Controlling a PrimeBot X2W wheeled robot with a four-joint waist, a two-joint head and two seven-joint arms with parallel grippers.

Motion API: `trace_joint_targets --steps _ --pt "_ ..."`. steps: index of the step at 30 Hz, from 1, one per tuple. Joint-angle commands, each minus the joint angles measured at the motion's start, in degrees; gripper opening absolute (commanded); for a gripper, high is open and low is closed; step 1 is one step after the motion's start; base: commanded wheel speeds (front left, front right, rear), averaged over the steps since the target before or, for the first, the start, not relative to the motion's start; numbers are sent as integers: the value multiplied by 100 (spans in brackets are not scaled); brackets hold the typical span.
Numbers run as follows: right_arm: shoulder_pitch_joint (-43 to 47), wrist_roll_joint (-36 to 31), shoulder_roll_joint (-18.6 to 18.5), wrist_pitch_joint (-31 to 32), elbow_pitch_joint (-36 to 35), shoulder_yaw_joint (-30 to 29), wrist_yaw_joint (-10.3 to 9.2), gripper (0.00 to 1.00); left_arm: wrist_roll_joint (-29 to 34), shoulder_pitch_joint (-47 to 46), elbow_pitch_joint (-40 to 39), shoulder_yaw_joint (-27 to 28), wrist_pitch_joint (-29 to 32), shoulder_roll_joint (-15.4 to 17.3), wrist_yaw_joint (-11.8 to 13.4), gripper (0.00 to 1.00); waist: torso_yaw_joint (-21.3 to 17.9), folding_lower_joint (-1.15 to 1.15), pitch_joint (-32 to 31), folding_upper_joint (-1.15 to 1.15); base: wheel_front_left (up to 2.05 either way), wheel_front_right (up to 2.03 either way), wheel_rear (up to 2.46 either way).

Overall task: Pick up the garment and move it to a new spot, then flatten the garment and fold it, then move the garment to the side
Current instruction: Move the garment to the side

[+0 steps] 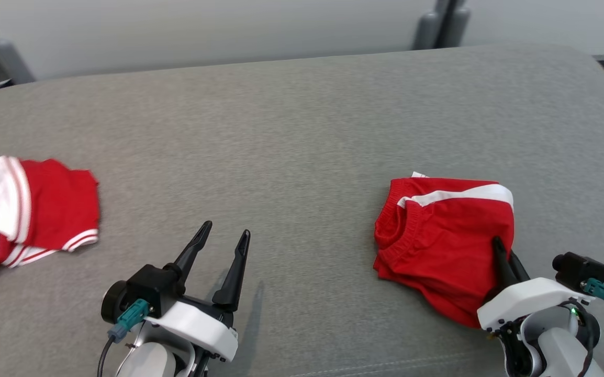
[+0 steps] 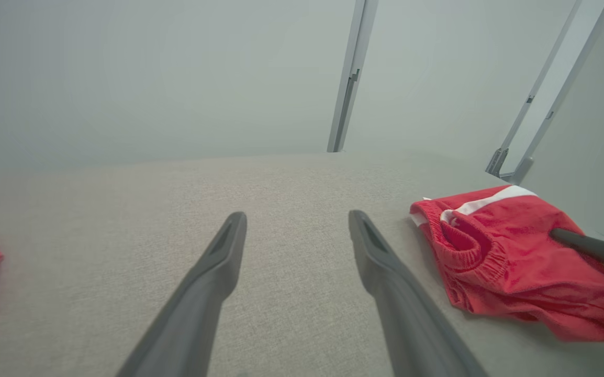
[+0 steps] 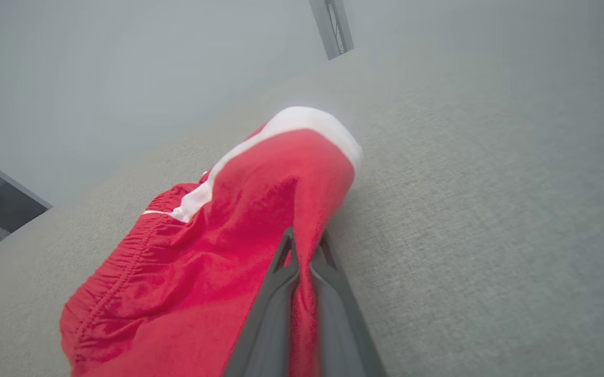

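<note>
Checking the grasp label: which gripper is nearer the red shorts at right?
Right. The right gripper is shut on the red shorts, cloth pinched between its fingers. The left gripper hovers open over the grey cushion, apart to their left.

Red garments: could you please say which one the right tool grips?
The red shorts with the elastic waistband, pinched by the right tool; the striped-trim garment lies apart.

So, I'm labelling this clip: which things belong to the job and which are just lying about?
Job: shorts; right claw, shut on them.
Lying about: striped garment at far left; left claw, open, holding nothing.
</note>
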Motion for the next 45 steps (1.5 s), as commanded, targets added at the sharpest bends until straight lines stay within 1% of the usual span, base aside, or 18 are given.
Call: trace_joint_targets --steps 1,6,9,12,17,20,24,29,30,31,32,33,37,40,42,45 --pt "45 -42 30 -36 -170 155 25 0 46 -26 -191 178 -49 75 -41 100 -924 0 -42 0 0 0 0" --pt "61 -91 43 -36 -199 436 25 0 70 105 -394 229 -49 151 -41 100 -1643 0 181 0 0 0 0" --pt "-168 -313 42 -36 -196 445 25 0 95 95 -526 201 -49 214 -41 100 -1653 0 340 0 0 0 0" --pt "-549 -589 -40 -36 -138 225 25 0 116 69 -687 235 -49 300 -41 100 -1521 0 495 0 0 0 0" --pt "-1265 -1023 -434 -36 36 -453 25 0 89 -6 -899 281 -49 434 -41 100 -1121 0 799 0 0 0 0" --pt "-1605 -1300 -610 -36 197 -885 25 0 73 -28 -980 283 -49 543 -41 100 -896 0 968 0 0 0 0" --pt "-1900 -1680 -792 -36 487 -1476 25 0 52 -73 -1064 231 -49 665 -41 100 -642 0 1140 0 0 0 0" --pt "-2059 -2277 -973 -36 836 -2229 25 0 0 -149 -1150 179 -49 756 -41 100 -437 0 1257 0 0 0 0" --pt "-2070 -2427 -994 -36 880 -2417 25 29 -5 -160 -1162 185 -49 765 -41 100 -421 0 1264 0 0 0 0" --pt "-2084 -2595 -1006 -36 876 -2589 25 73 -6 -168 -1174 191 -49 770 -41 100 -405 0 1267 0 0 0 0" --pt "-2092 -2761 -1004 -36 804 -2764 25 100 -2 -177 -1186 194 -49 771 -41 100 -388 0 1261 0 0 0 0" --pt "-2092 -2761 -1004 -36 804 -2764 25 100 -2 -177 -1186 194 -49 771 -41 100 -388 0 1261 0 0 0 0" --pt "-1975 -3322 -829 -36 379 -3361 25 100 49 -177 -1162 230 -49 746 -41 100 -361 0 1175 0 0 0 0" --pt "-1851 -3595 -611 -36 -12 -3494 25 100 77 -142 -1106 306 -49 681 -41 100 -373 0 1059 0 0 0 0" --pt "-1762 -3649 -424 -36 -315 -3406 25 100 88 -121 -1045 389 -49 611 -41 100 -371 0 955 0 0 0 0" --pt "-1537 -3616 -192 -36 -740 -2931 25 100 118 -89 -902 546 -49 494 -41 100 -332 0 757 0 0 0 0"
